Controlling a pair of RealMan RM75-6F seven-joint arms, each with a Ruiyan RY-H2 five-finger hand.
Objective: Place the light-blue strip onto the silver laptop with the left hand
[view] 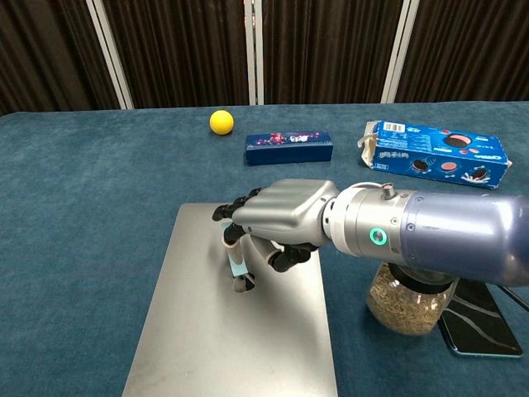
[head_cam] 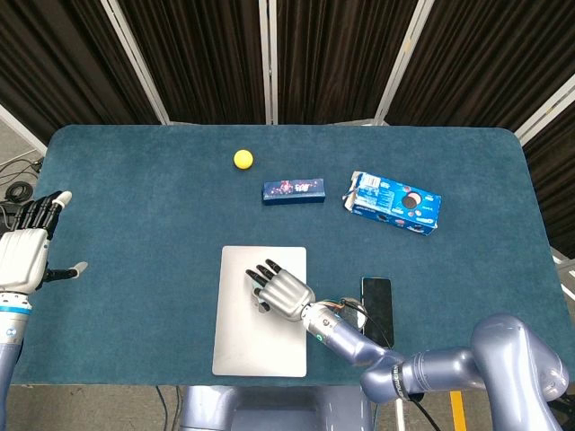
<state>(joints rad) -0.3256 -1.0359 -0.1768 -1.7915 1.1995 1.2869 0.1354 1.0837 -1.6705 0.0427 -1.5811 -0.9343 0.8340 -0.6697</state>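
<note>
The silver laptop [head_cam: 243,346] [view: 207,347] lies closed at the table's near middle. My right hand [head_cam: 280,292] [view: 281,219] hovers over its upper half, fingers curled down. It pinches the light-blue strip [view: 238,266], which stands nearly upright with its lower end touching the lid. From the head view the strip is hidden under the hand. My left hand [head_cam: 29,251] is far off at the table's left edge, fingers spread and holding nothing; the chest view does not show it.
A yellow ball [head_cam: 243,159] [view: 221,122], a dark-blue box [head_cam: 293,190] [view: 289,147] and an opened cookie box [head_cam: 393,203] [view: 434,155] lie farther back. A phone [head_cam: 377,310] and a jar of grains [view: 409,306] sit right of the laptop, under my right forearm.
</note>
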